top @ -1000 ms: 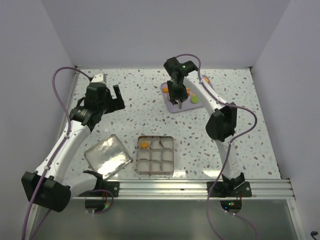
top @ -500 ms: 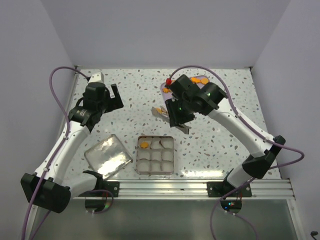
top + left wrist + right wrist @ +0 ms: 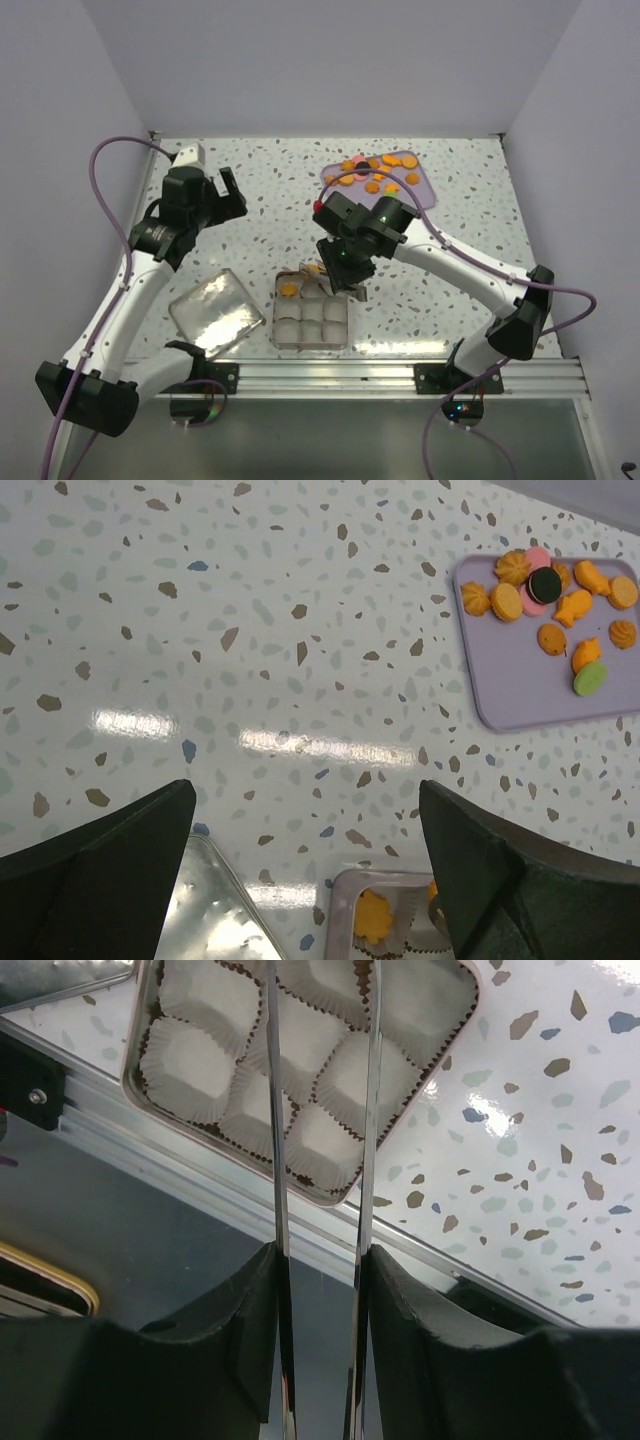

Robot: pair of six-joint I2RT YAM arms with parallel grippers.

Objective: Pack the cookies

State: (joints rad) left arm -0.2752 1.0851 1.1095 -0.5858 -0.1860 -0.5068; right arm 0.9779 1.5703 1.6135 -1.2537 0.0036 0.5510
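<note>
Several cookies point(image 3: 378, 175), mostly orange, lie on a purple tray point(image 3: 420, 190) at the back; the left wrist view shows them point(image 3: 500, 602) with one dark point(image 3: 544, 583) and one green point(image 3: 590, 678). A square tin point(image 3: 347, 312) of white paper cups point(image 3: 190, 1060) sits near the front, with one orange cookie point(image 3: 289, 290) in its back-left cup. My right gripper point(image 3: 342, 266) is shut on metal tongs point(image 3: 372, 1110) over the tin's back edge; an orange bit point(image 3: 318, 268) shows at the tongs' tip. My left gripper point(image 3: 232, 192) is open and empty, high over the table's left side.
The tin's shiny lid point(image 3: 215, 312) lies flat to the left of the tin. An aluminium rail point(image 3: 400, 375) runs along the front edge. Walls close the back and both sides.
My right arm has swung from the purple tray at the back down to the tin, carrying the tongs. My left arm has barely moved.
</note>
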